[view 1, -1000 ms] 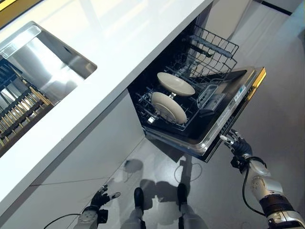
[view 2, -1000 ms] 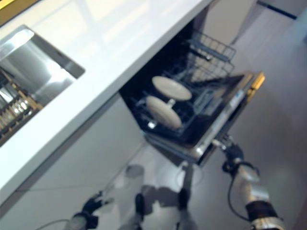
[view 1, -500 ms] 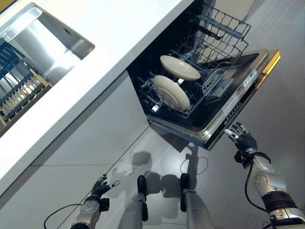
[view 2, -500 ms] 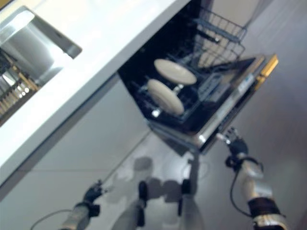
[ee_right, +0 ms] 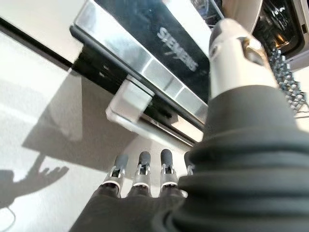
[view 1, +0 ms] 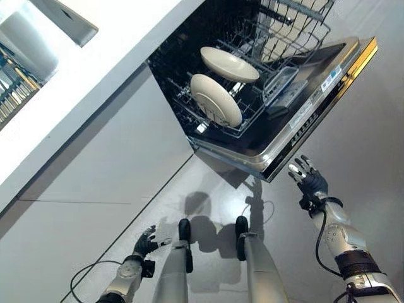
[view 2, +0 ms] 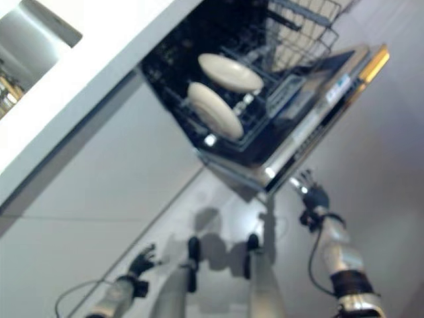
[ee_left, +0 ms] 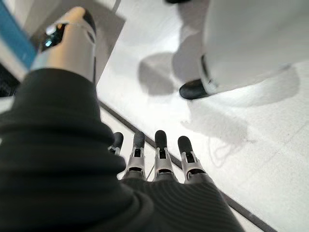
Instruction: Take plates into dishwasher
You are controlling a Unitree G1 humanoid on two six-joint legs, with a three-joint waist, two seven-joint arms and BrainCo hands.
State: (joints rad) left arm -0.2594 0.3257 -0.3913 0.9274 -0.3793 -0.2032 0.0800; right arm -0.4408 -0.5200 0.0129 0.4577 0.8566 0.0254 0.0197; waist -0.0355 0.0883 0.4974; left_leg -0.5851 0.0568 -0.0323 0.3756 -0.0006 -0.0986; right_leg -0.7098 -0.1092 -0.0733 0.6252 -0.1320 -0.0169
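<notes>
Two cream plates stand in the lower rack (view 1: 252, 123) of the open dishwasher: one plate (view 1: 216, 100) leans nearer the front, the other plate (view 1: 230, 64) sits just behind it. The dishwasher door (view 1: 314, 107) hangs open and lowered. My right hand (view 1: 307, 178) is open, fingers spread, just below the door's outer edge (ee_right: 145, 79) and apart from it, holding nothing. My left hand (view 1: 146, 242) hangs low above the floor, open and empty, far from the dishwasher; its straight fingers (ee_left: 159, 150) show in the left wrist view.
A white countertop (view 1: 95, 69) runs above the dishwasher, with a steel sink (view 1: 38, 31) and a dish rack (view 1: 12, 88) at its far left. The upper wire basket (view 1: 297, 25) is pulled out. Grey cabinet fronts (view 1: 82, 189) stand on the left, floor on the right.
The camera has tilted, shifting the whole scene up and left. My right hand has dropped slightly, its fingers still spread. The plates have not moved in the rack.
</notes>
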